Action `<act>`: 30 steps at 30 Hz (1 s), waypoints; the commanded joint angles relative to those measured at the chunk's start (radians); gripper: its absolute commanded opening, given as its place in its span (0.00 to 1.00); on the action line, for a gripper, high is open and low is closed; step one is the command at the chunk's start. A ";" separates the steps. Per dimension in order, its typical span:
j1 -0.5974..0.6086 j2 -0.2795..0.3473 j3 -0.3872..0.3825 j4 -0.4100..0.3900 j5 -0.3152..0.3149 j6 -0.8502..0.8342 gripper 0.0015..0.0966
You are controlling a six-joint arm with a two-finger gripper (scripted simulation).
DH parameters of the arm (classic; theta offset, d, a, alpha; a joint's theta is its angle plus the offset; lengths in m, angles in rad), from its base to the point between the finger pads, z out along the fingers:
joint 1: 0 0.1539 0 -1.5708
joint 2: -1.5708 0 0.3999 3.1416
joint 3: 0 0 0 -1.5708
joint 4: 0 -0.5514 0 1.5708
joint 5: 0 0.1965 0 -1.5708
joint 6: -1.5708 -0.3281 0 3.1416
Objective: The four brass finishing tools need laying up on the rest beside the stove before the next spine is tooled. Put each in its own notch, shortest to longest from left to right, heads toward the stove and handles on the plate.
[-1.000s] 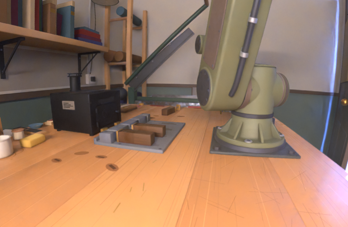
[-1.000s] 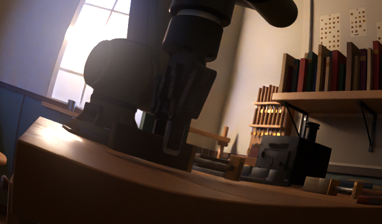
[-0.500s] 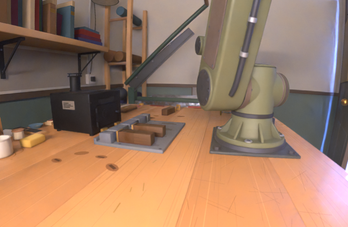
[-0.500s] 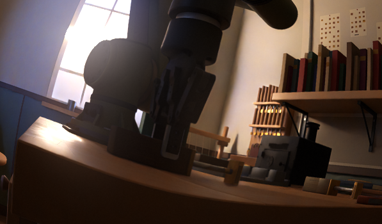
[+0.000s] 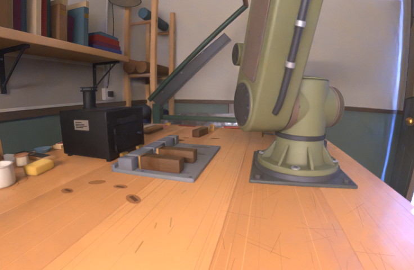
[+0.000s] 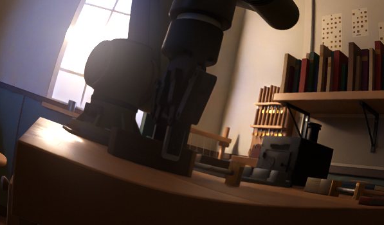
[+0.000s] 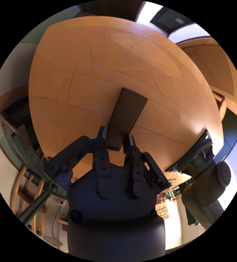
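Note:
The arm's base hides my gripper and the tool it holds from the side camera. At the far end of the bench my gripper (image 6: 171, 151) is clamped on the dark wooden handle (image 7: 124, 117) of a finishing tool (image 6: 152, 151), whose steel shank and brass head (image 6: 234, 173) stick out toward the stove. The tool sits level, low over the bench top. Two tools (image 5: 163, 162) (image 5: 177, 153) lie in notches of the grey rest (image 5: 167, 160) beside the black stove (image 5: 101, 132), handles on the plate. Another tool (image 5: 202, 131) lies loose on the bench beyond the rest.
Behind the work stand a wooden rack, a leaning board cutter (image 5: 188, 70) and a wall shelf of books (image 5: 54, 28). A white cup (image 5: 2, 173), a yellow block (image 5: 38, 166) and small pots sit left of the stove. The arm's base (image 5: 301, 162) is bolted right of the rest.

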 commanded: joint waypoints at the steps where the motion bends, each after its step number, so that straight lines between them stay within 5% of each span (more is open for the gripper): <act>1: 0.000 0.000 0.001 0.001 0.000 0.000 0.07; 6: 0.000 0.000 0.001 0.001 0.000 0.000 0.08; 30: 0.000 0.000 0.001 0.001 0.000 0.000 0.55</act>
